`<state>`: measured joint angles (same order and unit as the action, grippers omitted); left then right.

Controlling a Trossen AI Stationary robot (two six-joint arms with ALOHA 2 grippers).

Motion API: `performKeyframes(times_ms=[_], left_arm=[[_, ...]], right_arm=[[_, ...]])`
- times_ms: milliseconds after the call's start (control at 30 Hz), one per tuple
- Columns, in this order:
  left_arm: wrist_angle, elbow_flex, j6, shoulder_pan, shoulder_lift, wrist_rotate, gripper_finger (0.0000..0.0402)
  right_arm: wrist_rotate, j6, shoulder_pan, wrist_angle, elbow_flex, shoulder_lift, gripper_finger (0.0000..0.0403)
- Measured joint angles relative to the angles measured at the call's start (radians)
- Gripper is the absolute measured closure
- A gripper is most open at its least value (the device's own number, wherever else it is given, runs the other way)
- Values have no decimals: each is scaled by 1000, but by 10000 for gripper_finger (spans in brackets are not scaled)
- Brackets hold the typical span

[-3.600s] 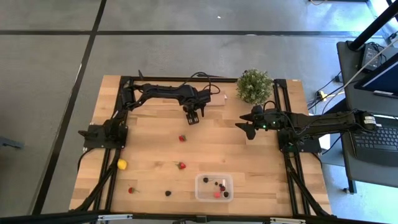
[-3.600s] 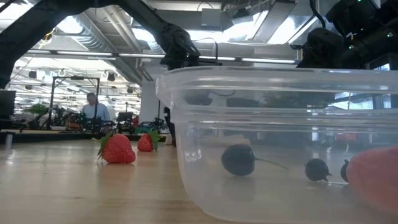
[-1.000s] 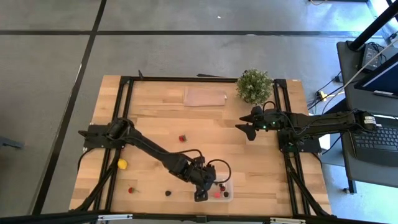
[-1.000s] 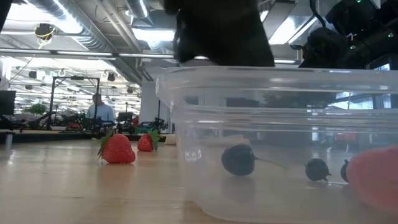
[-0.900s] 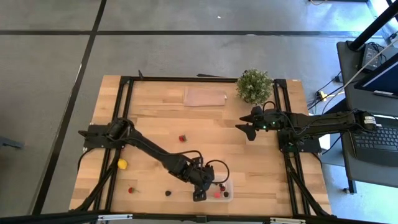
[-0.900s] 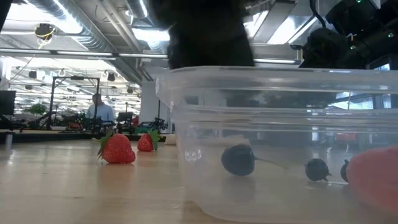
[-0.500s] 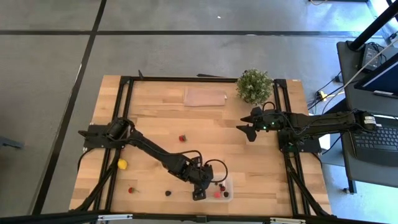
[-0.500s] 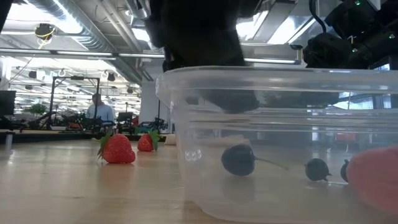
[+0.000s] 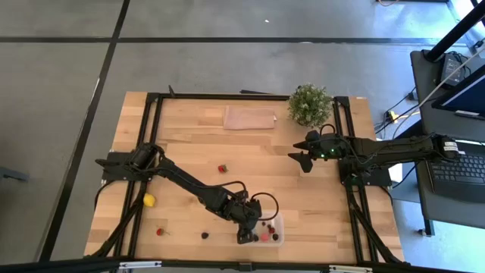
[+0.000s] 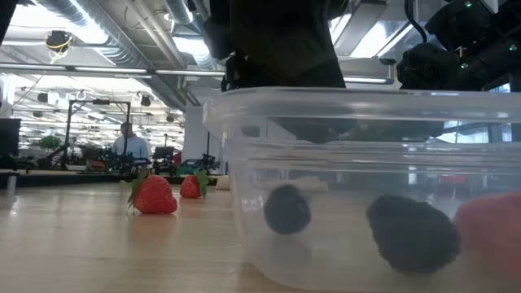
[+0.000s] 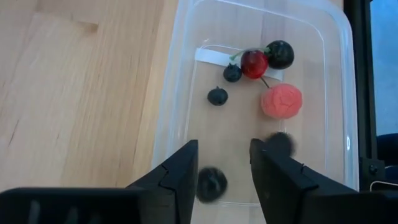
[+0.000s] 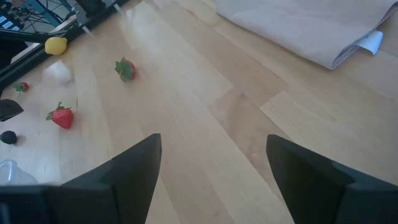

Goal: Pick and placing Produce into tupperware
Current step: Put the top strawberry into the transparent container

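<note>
Left hand (image 9: 244,236) hangs over the near-left corner of the tub (image 9: 277,236), fingers (image 11: 177,177) parted and holding nothing. In its wrist view two dark blurred berries (image 11: 211,183) sit low in the tub right under and beside the fingers, apparently just let go, with a red cherry (image 11: 254,63), a pink berry (image 11: 281,101) and more dark ones farther along the floor. The low view shows the arm over the rim and dark fruit inside the clear wall.

What the next move likely turns on is where the loose produce lies from this hand. All of it is on the surface to the left of the tub: a black berry (image 9: 204,235) closest, just beside the hand on the near edge; a small strawberry (image 9: 160,231) farther left; the lemon (image 9: 149,200) near the left rail; another strawberry (image 9: 222,168) toward the middle.

Right hand (image 9: 301,160) waits by the plant (image 9: 309,105) at the far right, well apart from every piece, fingers (image 12: 127,165) spread and empty. So the left arm looks nearer to each remaining piece, and the black berry seems the shortest reach, a plain sideways shift. The round berries offer no long axis to line up with.
</note>
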<state>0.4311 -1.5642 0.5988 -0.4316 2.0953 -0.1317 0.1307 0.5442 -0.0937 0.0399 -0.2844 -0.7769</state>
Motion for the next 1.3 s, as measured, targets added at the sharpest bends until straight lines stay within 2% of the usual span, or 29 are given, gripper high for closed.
performKeyframes(times_ms=[167, 267, 533, 700, 800, 967, 1067, 1300], left_arm=[[9, 0, 10, 4, -12, 45, 262], [39, -1, 34, 11, -79, 43, 267], [219, -2, 66, 73, -318, -72, 280], [236, -2, -31, 114, -411, -91, 280], [248, -2, -108, 139, -441, -95, 254], [350, -2, -216, 187, -447, -88, 177], [419, -2, -261, 213, -447, -91, 145], [630, -1, -351, 277, -447, -88, 122]], right_arm=[[0, 0, 0, 1, 0, 0, 111], [0, -1, 0, 6, 0, 0, 111], [0, -4, 0, 12, 0, 0, 111], [0, -25, 0, 11, 0, 0, 111], [0, -28, 0, 13, 0, 0, 111], [0, -29, 0, 18, 0, 0, 111], [0, -29, 0, 19, 0, 0, 111], [0, -29, 0, 19, 0, 0, 111]])
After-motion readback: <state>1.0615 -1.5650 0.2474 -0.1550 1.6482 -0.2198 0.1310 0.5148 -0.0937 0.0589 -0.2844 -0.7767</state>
